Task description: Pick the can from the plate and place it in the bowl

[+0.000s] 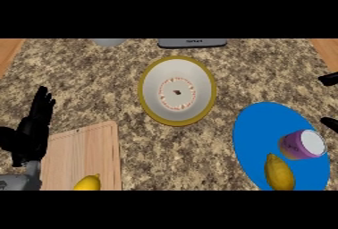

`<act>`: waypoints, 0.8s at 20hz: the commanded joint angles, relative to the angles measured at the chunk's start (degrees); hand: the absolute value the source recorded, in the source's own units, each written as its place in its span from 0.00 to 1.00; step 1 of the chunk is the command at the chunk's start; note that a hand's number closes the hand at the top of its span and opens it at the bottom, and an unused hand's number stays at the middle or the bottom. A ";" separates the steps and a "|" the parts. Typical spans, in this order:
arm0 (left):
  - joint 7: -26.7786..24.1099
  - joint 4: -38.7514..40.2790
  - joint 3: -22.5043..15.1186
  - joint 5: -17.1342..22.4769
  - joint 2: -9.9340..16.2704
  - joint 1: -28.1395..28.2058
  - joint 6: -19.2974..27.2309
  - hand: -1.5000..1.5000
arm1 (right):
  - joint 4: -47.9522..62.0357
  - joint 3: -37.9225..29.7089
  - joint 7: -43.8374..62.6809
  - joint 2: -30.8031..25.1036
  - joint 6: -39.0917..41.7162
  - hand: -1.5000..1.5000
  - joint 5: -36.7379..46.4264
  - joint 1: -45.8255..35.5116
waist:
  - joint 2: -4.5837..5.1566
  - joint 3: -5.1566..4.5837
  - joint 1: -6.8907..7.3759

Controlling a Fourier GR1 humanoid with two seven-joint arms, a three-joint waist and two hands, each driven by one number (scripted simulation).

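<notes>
A purple can [303, 144] with a white top stands upright on the blue plate [264, 127] at the right. A white bowl [199, 76] with a yellow rim sits at the middle of the counter, left of and beyond the plate, with nothing in it. Only two black tips of my right hand [329, 78] show at the right edge, spread well apart, one above the plate and one level with the can. They hold nothing and stay clear of the can. My left hand [31, 129] rests open at the far left, fingers up.
A yellow fruit [279, 172] lies on the plate just in front of the can. A wooden cutting board [86, 150] at the lower left bears another yellow fruit [88, 183]. At the counter's far edge are a grey object [109, 42] and a dark appliance [191, 43].
</notes>
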 commanded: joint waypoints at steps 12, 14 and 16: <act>7.65 -5.02 -1.13 -4.79 1.65 -3.50 -3.25 0.50 | 10.95 -21.89 -33.04 -4.78 9.15 0.00 14.97 24.73 | 0.57 -0.05 1.85; 9.92 -5.84 0.02 -4.00 2.68 -3.69 -4.48 0.50 | 4.23 -23.12 -26.29 -5.67 10.94 0.00 12.43 24.09 | 0.53 -0.09 1.91; 8.85 -7.86 -0.93 -5.47 1.22 -1.39 -3.91 0.50 | 7.09 -23.79 -25.96 -7.43 13.21 0.00 13.18 21.16 | 0.56 -0.07 2.39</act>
